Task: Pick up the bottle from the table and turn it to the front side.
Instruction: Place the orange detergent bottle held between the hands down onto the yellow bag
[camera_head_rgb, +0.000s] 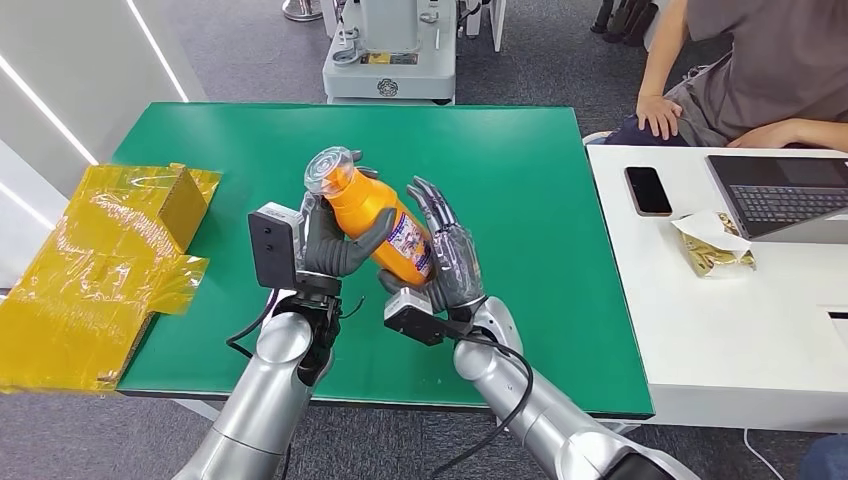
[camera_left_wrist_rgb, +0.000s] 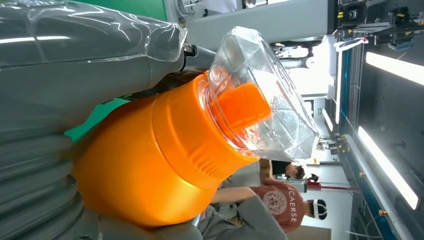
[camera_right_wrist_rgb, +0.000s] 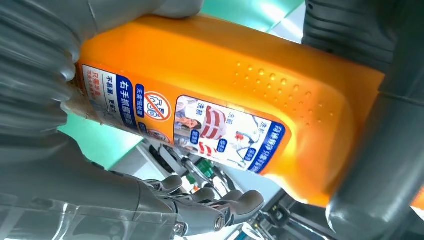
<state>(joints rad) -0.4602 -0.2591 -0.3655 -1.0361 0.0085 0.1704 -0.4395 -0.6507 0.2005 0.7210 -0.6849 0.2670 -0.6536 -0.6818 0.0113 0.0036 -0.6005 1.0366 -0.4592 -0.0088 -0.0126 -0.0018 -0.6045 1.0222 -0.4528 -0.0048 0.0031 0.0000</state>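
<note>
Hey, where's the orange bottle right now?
In the head view the orange bottle is lifted above the green table, tilted, gripped by the left hand with the right hand alongside.

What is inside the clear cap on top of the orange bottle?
Inside the clear cap an orange spout shows, standing on the neck of the orange bottle. The spout's opening cannot be seen; glare on the cap blurs it.

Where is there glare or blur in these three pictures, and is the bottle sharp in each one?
Head view: even light, bottle sharp, mild shine on its clear cap. Left wrist view: ceiling lights overexposed, reflections on the cap, left hand soft because close. Right wrist view: label readable, right hand blurred.
</note>
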